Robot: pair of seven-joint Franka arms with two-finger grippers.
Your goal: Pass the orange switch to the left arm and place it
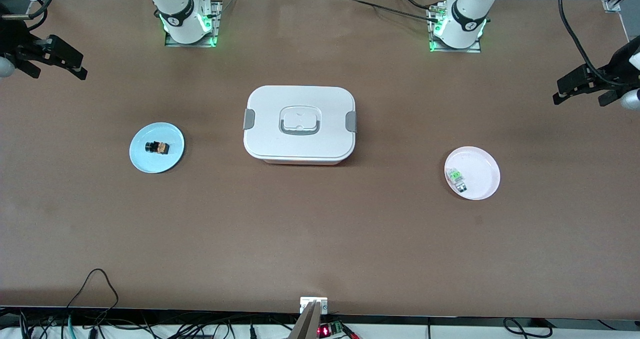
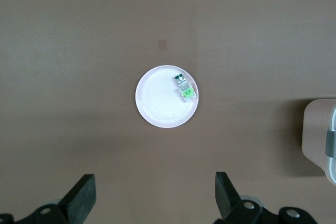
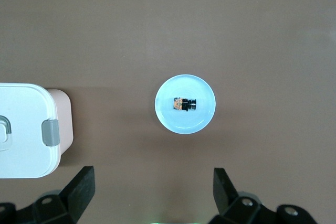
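Observation:
The orange switch [image 1: 157, 147] lies on its side on a light blue plate [image 1: 150, 161] toward the right arm's end of the table. It also shows in the right wrist view [image 3: 185, 104], on the plate [image 3: 184, 121]. My right gripper [image 1: 75, 66] hangs open and empty high over the table's right-arm end; its view looks down on the plate past the gripper [image 3: 152, 187]. The white box [image 1: 300, 124] stands closed at the table's middle. My left gripper [image 1: 559, 93] hangs open and empty high over the left-arm end, and it also shows in its own view [image 2: 156, 192].
A pink plate [image 1: 482, 169] toward the left arm's end holds a clear-grey component with a green top [image 1: 456, 177], also seen in the left wrist view [image 2: 185, 90]. Cables hang along the table edge nearest the front camera.

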